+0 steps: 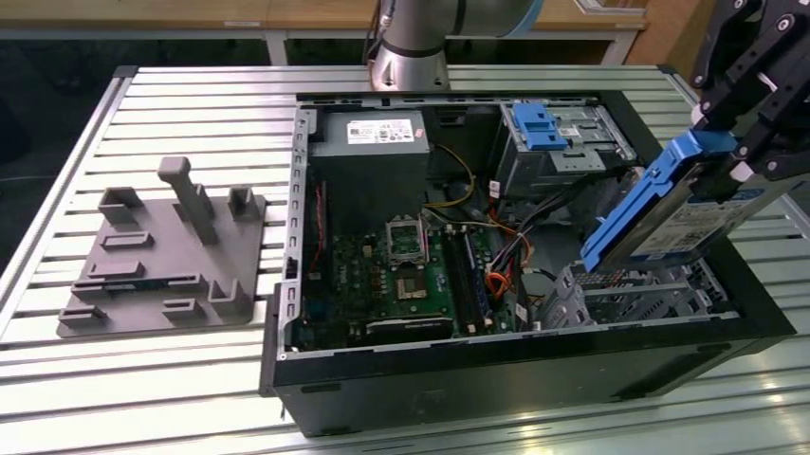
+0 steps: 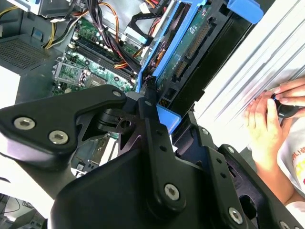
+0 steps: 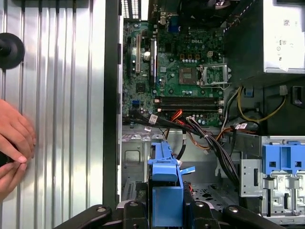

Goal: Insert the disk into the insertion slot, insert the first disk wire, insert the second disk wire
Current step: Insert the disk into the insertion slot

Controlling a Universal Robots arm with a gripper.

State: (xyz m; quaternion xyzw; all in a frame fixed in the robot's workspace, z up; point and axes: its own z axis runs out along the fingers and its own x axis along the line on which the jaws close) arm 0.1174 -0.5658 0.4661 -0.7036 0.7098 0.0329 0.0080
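Big slatted metal table (image 1: 190,104) under everything, for keeping the work flat. On it, an open computer case (image 1: 506,355), lying on its side with the cover off, likely for reaching in from above. Beside the case, toward the exterior view's left, a grey plastic holder block (image 1: 158,256), well apart from the work. Inside the case, a green motherboard (image 1: 393,265) flat on the bottom, a grey power supply (image 1: 367,133) at the far end, and a tall grey cage with a blue latch (image 1: 563,137) in the far corner. Nearer, at the exterior view's right, the insertion slot (image 1: 646,289): a low silver cage full of little holes, with the disk not in it yet. Just above it, the disk (image 1: 677,223), up in the air and tilted, low end pointing down at the slot, probably for sliding in at a slant; hard to tell whether touching the cage or not. A bunch of loose wires (image 3: 209,138) near the slot, not plugged into the disk. Claw (image 1: 724,159) closed tight on the high end of the disk, pinching the blue rail (image 3: 166,191), apart just as wide as that rail. Smallest, a person's hand (image 3: 14,143) on the table, just outside the case wall.
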